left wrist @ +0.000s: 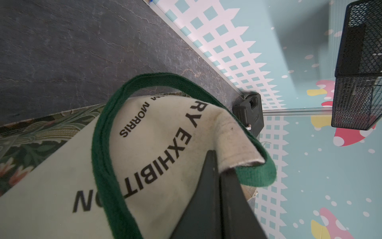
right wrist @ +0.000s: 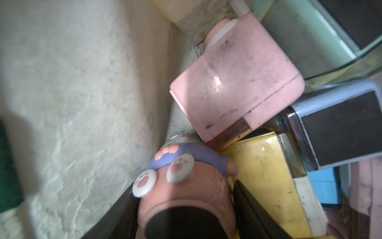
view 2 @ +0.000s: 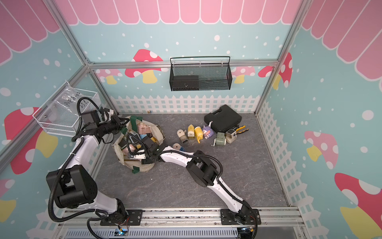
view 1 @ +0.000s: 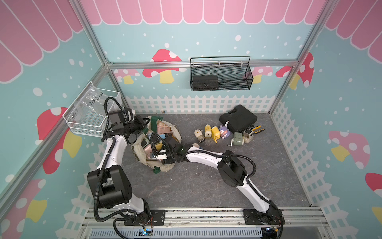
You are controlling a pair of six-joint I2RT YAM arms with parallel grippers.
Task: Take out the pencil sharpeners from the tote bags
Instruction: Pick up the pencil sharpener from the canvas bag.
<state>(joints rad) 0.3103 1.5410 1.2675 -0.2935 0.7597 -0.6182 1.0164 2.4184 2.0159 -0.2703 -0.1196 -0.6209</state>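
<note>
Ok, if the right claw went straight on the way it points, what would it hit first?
The pink paw-footed sharpener sitting between the fingers of the right claw; past it, probably the boxy pink sharpener, though depth is unclear.

Top views, pair: set high above the arm bases, angled down and forward over the grey tabletop. Both cover the whole cell: tote bag, black tool case, and black mesh basket on the back wall.
Left wrist view: very near the tote bag's lettered outside, facing across the table toward the tool case and mesh basket, which the top views also show.
Right wrist view: very near, inside the bag, on a pink cartoon sharpener among others.
</note>
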